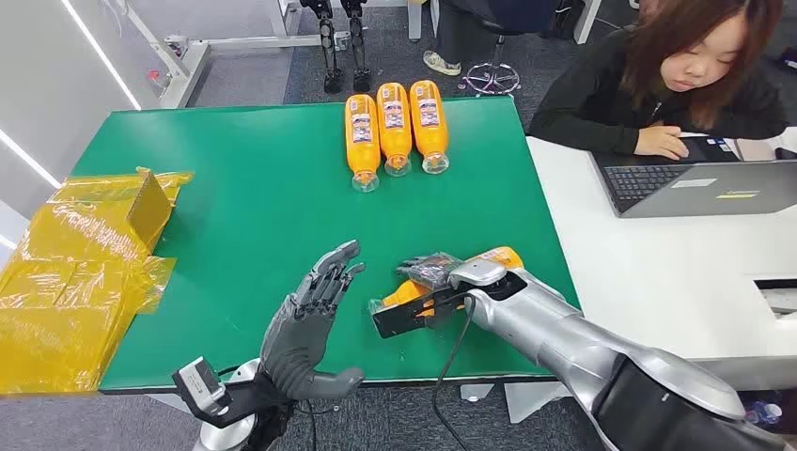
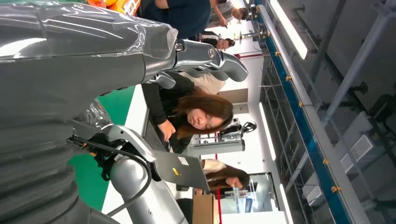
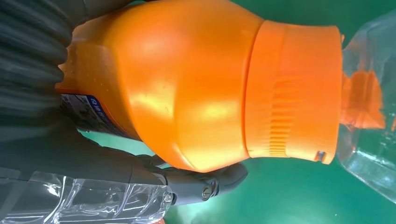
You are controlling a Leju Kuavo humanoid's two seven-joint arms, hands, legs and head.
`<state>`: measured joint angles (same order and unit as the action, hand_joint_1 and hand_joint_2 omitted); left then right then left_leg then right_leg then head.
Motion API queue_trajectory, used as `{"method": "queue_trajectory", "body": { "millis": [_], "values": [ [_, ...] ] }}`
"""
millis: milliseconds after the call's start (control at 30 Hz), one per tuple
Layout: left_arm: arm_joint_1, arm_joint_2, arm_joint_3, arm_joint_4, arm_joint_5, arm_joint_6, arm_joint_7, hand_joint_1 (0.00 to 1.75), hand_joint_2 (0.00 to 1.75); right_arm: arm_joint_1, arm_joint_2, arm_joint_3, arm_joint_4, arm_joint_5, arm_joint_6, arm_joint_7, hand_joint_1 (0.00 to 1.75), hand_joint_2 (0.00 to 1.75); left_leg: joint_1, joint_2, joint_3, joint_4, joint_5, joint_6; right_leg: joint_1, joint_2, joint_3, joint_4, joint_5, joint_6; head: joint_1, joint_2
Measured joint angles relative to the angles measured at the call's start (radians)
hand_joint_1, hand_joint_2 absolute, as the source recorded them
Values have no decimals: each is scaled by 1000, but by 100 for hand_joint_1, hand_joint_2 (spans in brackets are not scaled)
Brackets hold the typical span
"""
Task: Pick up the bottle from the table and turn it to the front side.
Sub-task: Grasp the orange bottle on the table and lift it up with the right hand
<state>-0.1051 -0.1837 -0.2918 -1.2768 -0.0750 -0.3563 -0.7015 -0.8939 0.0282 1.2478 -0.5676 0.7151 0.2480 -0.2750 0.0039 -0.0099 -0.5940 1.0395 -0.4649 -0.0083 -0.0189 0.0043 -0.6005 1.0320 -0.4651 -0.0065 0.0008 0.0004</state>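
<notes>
Right hand [image 1: 434, 278] fingers grasp the bottle [image 1: 451, 277]; left hand [image 1: 310, 315] released at its nine o'clock; three bottles [image 1: 395, 132] at twelve.

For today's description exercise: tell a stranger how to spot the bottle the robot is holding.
Find the green table. Three orange bottles lie side by side at its far edge; ignore them. Near the front edge, the right hand grips a fourth orange bottle, the one lying alone, away from the row.

Bright, even indoor light, sharp overall.
Ceiling strip lights [image 2: 286, 28] glare white; soft highlights sheen the orange bottle [image 3: 187, 84], its close surface slightly soft; tabletop [image 1: 254, 207] shadows faint.
</notes>
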Motion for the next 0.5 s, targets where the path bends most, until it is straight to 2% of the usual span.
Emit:
{"method": "queue_trajectory", "body": {
  "millis": [100,133,233,267,500],
  "values": [
    [1,0,3,0,-2,-1,0,0,175,2,0,0,4,-1,-1,-2,0,175,0,0,1,0,0,0,0,0,1,0,0,0,0,0],
    [2,0,5,0,-4,-1,0,0,175,3,-1,0,6,-2,-4,-3,6,175,0,0,1,0,0,0,0,0,1,0,0,0,0,0],
    [8,-1,9,-4,-5,-1,0,0,175,11,-2,-1,13,-4,-21,-8,137,175,0,0,4,0,0,0,0,0,3,0,0,0,0,0],
    [10,0,10,-5,-6,0,0,0,175,14,-3,-1,14,-4,-28,-8,175,175,0,1,4,0,0,0,0,1,4,0,0,0,0,0],
    [17,0,14,-12,-4,2,0,0,175,32,-6,-2,21,-4,-75,-8,175,175,0,4,7,0,-1,1,0,3,6,0,0,0,0,0]
  ]
}}
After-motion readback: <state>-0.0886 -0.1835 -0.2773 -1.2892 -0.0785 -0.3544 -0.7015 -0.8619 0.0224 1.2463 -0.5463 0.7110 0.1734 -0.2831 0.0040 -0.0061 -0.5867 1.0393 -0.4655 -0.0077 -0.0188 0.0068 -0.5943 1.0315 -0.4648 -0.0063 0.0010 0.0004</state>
